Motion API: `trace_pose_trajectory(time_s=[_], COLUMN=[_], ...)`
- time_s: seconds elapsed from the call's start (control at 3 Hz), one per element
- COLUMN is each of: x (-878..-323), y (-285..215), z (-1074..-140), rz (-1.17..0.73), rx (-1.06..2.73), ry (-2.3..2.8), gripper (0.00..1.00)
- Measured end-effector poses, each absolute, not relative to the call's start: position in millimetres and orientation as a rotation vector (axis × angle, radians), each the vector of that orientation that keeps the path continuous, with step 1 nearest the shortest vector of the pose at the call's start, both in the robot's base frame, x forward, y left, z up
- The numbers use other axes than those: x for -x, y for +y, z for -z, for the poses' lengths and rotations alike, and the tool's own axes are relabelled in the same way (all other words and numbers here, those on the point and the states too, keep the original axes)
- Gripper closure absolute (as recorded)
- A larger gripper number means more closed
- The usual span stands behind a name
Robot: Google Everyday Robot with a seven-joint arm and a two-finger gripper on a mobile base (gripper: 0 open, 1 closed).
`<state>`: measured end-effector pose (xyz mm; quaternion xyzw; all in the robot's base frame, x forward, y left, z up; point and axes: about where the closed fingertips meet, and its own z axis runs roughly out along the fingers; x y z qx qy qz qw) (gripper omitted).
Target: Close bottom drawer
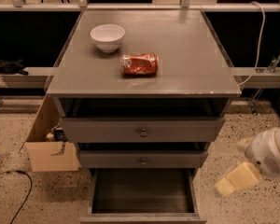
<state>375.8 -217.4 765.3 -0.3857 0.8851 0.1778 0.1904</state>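
The bottom drawer (143, 197) of the grey cabinet (144, 85) is pulled far out toward me, showing its dark plank floor; its front edge runs along the frame's bottom. Two knobbed drawers (143, 130) sit above it, each slightly out. My gripper (235, 180) is at the lower right, beside the cabinet's right side, at about the height of the open drawer and apart from it. It holds nothing that I can see.
A white bowl (107, 37) and a crushed red soda can lie on the cabinet top. An open cardboard box (49, 149) stands on the speckled floor at the left, with a black cable (16, 190) near it. A rail and white cable run behind.
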Motion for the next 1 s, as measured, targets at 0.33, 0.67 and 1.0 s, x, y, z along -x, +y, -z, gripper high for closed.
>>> trace_pose_trajectory(time_s=[0.33, 0.67, 1.0], x=[-352, -324, -300], y=[-210, -216, -211], z=[-695, -637, -607], rz=[-0.690, -0.855, -0.947], rx=[0.959, 0.998, 1.026], ry=[2.529, 2.426, 2.367], gripper=[0.00, 0.00, 0.00])
